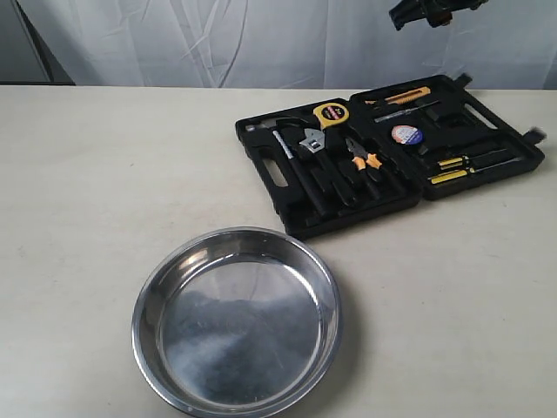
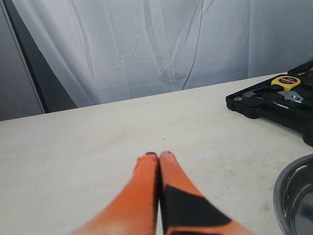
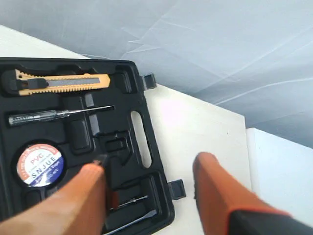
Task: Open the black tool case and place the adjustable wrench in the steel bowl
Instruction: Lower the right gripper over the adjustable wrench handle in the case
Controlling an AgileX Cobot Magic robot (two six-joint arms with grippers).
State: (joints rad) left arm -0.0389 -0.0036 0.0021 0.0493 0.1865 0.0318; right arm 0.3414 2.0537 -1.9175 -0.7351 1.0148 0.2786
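The black tool case (image 1: 258, 148) lies open and flat at the back right of the table. In its left half the adjustable wrench (image 1: 306, 157) rests in its slot, silver head to the rear, black handle toward the front. The steel bowl (image 1: 235, 331) sits empty at the front centre. My right gripper (image 3: 150, 164) hangs open above the outer edge of the case's lid half (image 3: 78, 134), holding nothing; only a dark part of it (image 1: 431, 10) shows at the exterior view's top edge. My left gripper (image 2: 159, 155) is shut and empty over bare table, with the case (image 2: 254, 105) and bowl rim (image 2: 288, 196) off to one side.
The case also holds a yellow tape measure (image 1: 331, 113), orange-handled pliers (image 1: 365, 161), yellow-handled screwdrivers (image 1: 457, 170), a yellow utility knife (image 3: 58, 83), a tester screwdriver (image 3: 58, 115) and a PVC tape roll (image 3: 39, 164). White curtain hangs behind the table.
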